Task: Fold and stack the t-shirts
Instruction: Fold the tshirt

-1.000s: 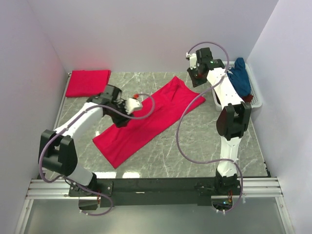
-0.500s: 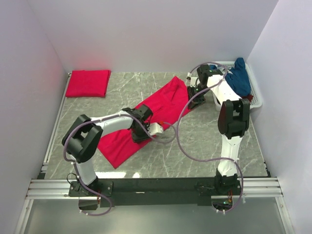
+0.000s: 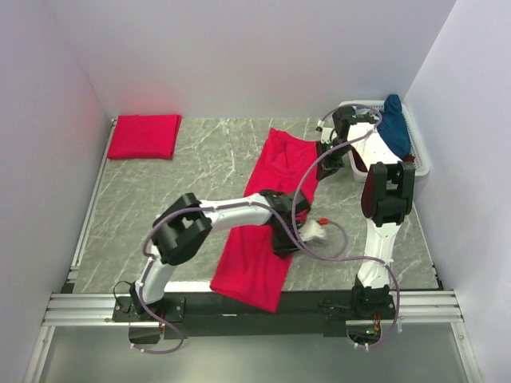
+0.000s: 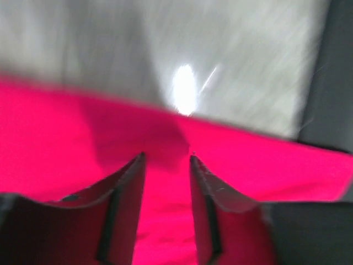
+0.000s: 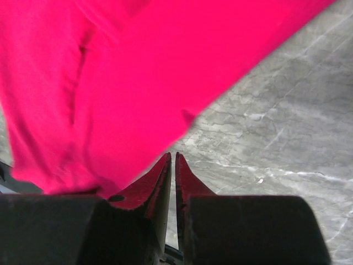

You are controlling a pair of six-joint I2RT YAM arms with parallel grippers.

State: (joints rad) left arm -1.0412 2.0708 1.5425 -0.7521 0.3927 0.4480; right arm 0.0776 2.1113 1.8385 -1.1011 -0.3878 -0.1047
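Noted red t-shirt (image 3: 279, 155) lying 6-to-12 o'clock at centre, left gripper (image 4: 165, 159) apart over its middle, right gripper (image 5: 173, 155) nearly together at 1 o'clock corner, hold unclear; expect bunching if dragged unevenly.

The whole view is smeared with motion blur. The left hand (image 4: 165, 160) reaches in from the near edge, its two dark fingers (image 4: 124, 193) standing apart with a clear gap between them. A bright red t-shirt (image 4: 55, 143) fills the near half, showing through that gap and on both sides of the fingers. A darker crease or shadow lies in the cloth just past the fingertips; the blur hides whether they touch it. Beyond the cloth's far edge runs the grey table (image 4: 83, 44), with a white glare spot (image 4: 185, 91). A dark strip (image 4: 337, 72) borders the right side.
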